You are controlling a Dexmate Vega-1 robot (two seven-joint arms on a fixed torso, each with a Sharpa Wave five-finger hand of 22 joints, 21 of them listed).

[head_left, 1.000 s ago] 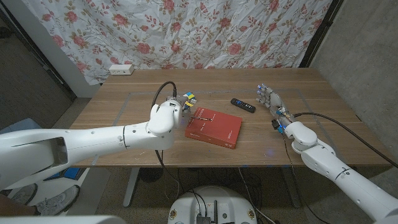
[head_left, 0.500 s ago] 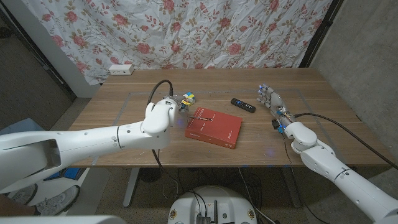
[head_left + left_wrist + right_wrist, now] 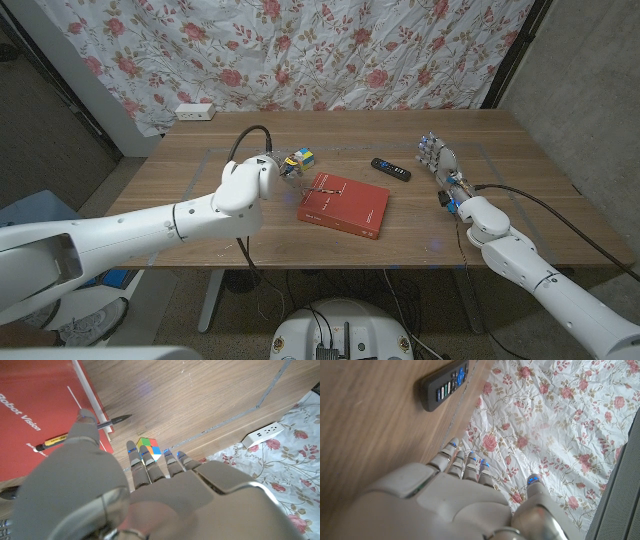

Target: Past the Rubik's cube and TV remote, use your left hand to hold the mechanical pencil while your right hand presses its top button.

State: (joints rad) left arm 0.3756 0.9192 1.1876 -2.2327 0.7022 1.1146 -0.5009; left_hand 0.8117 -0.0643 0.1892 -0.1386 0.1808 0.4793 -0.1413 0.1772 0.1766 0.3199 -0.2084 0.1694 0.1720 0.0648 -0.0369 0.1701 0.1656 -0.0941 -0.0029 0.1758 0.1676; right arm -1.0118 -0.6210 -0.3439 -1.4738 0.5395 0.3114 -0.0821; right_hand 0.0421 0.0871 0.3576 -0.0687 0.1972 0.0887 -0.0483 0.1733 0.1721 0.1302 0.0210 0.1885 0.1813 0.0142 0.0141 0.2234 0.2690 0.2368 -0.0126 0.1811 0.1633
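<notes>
The left hand (image 3: pixel 150 495) hangs close over the Rubik's cube (image 3: pixel 300 159) and the red book's (image 3: pixel 345 203) upper left corner. Bare table (image 3: pixel 200 185) lies to the picture's left of them. The TV remote (image 3: pixel 391 169) sits between book and right hand (image 3: pixel 436 158), with open wood (image 3: pixel 500 190) at right.

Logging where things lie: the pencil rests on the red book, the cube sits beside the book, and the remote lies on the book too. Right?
Not quite. The head view shows the remote on the bare table, apart from the book. The pencil does lie on the book, and the cube sits beside it.
</notes>
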